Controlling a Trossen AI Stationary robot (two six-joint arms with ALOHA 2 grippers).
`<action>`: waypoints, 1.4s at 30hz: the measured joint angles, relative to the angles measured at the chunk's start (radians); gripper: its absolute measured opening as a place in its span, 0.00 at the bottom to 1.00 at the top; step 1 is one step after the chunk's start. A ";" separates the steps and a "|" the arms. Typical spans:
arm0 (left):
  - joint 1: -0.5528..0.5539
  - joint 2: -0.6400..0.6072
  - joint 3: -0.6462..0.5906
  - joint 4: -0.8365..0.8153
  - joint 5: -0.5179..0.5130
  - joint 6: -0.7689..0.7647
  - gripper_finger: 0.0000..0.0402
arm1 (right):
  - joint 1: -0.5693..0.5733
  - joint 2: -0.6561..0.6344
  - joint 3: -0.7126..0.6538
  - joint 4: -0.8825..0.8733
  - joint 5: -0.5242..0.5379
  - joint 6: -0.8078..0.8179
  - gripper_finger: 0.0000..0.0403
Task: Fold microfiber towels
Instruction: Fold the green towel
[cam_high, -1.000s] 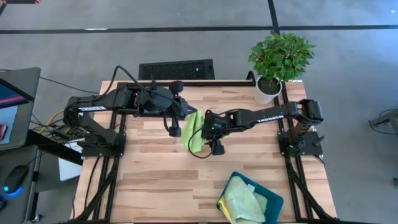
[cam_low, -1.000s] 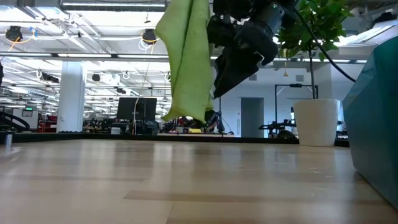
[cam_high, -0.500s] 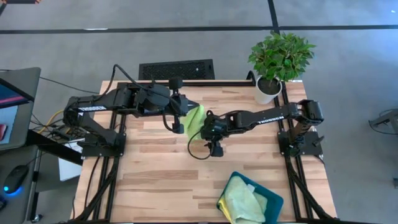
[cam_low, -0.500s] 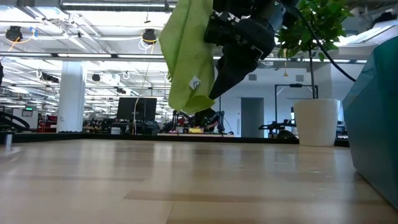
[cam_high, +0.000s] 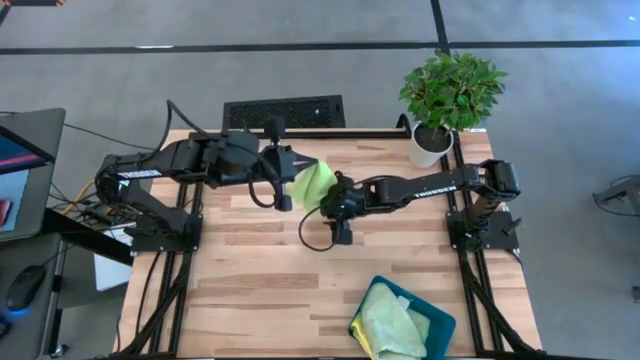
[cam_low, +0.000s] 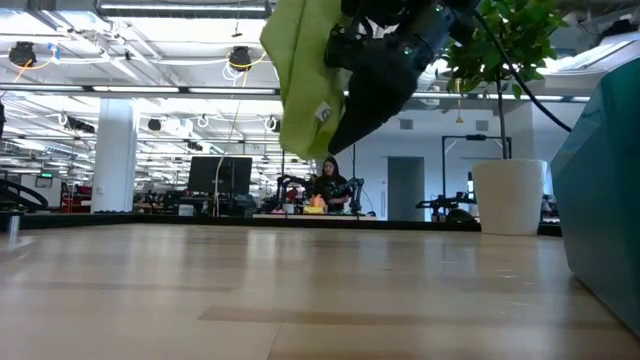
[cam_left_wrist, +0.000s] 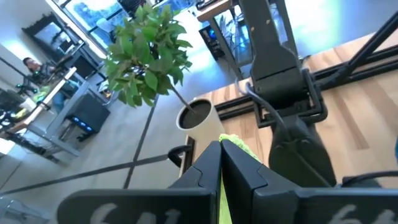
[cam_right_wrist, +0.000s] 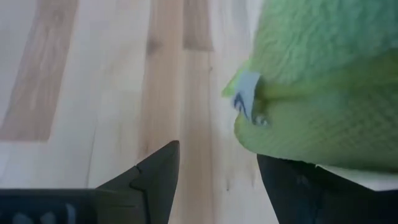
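Lime green towel (cam_high: 311, 184) hangs bunched in the air above the tabletop (cam_high: 250, 270), upper centre of the high view. Left gripper (cam_high: 292, 166) clamped tight on its top edge. Right gripper (cam_high: 328, 196) spread wide, towel's lower corner lying over one finger. More towels (cam_high: 388, 322) piled in teal tray (cam_high: 436, 328), lower right.

towel (cam_high: 311, 184): lime green, small white tag with blue print | arms and pincers: dark, near black | surface (cam_high: 250, 290): pale wood in light and tan strips | tray (cam_high: 436, 330): teal | cloths in tray (cam_high: 390, 325): pale yellow-green | plant (cam_high: 452, 90): green leaves | pot (cam_high: 429, 146): white | floor: grey, black lines
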 joint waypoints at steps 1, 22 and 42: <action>-0.003 0.000 0.000 0.004 0.000 0.000 0.00 | -0.001 0.000 0.000 0.012 0.010 -0.001 0.59; -0.019 0.000 0.000 0.088 0.001 -0.008 0.00 | -0.020 0.000 0.000 0.195 -0.106 0.017 0.59; -0.019 0.001 0.000 0.111 0.001 -0.015 0.00 | -0.019 0.000 0.000 0.244 -0.250 0.026 0.21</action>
